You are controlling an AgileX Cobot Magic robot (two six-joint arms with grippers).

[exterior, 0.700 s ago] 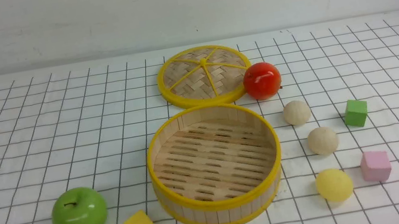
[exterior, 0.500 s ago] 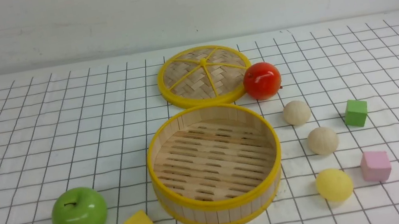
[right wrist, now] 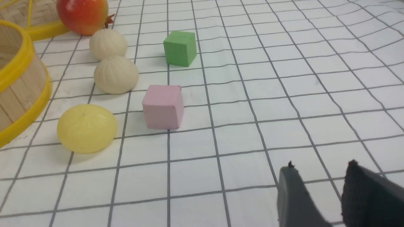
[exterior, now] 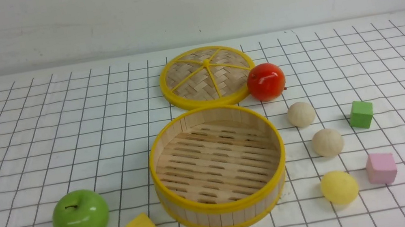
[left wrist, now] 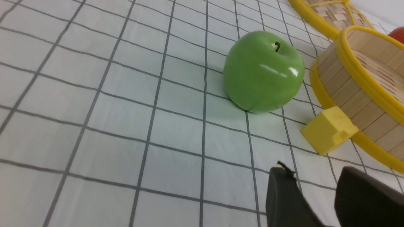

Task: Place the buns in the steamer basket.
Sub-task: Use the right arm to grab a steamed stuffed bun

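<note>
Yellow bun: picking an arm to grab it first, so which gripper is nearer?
Right. The right gripper hangs close by the yellow bun, on its side of the steamer basket; the left gripper is across the basket, by the green apple.

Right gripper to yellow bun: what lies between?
Bare checked cloth from right gripper to yellow bun in the right wrist view; pink cube sits beside that line.
</note>
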